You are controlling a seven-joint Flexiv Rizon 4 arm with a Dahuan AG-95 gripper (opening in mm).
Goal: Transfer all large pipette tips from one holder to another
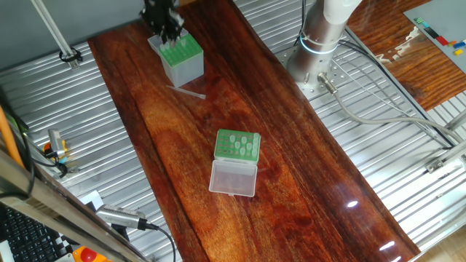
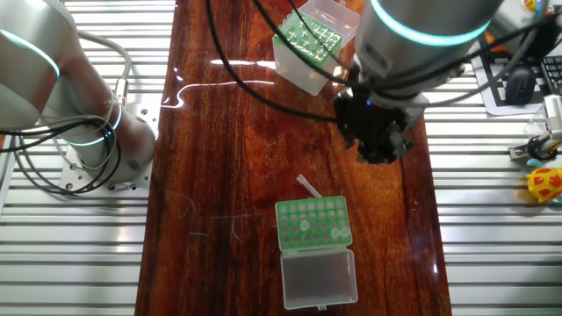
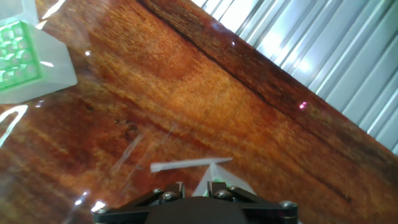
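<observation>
The taller translucent box (image 1: 180, 60) with its green perforated top stands at the far end of the wooden table; it also shows in the other fixed view (image 2: 313, 224), with a few pale tips in its holes. My gripper (image 1: 169, 36) hangs just above it. In the hand view the gripper (image 3: 198, 186) shows only its finger bases, a little apart, with a corner of the box seen between them. One large pipette tip (image 1: 186, 92) lies loose on the table beside the box (image 3: 189, 164). The low green rack (image 1: 237, 145) holds several tips, its clear lid (image 1: 233, 177) folded open.
The arm's base (image 1: 320, 45) stands on the ribbed metal surface right of the wooden board. Cables (image 1: 378, 109) run from it. Tools and a cable (image 1: 120, 217) lie at the left front. The rack also shows top left in the hand view (image 3: 22, 59).
</observation>
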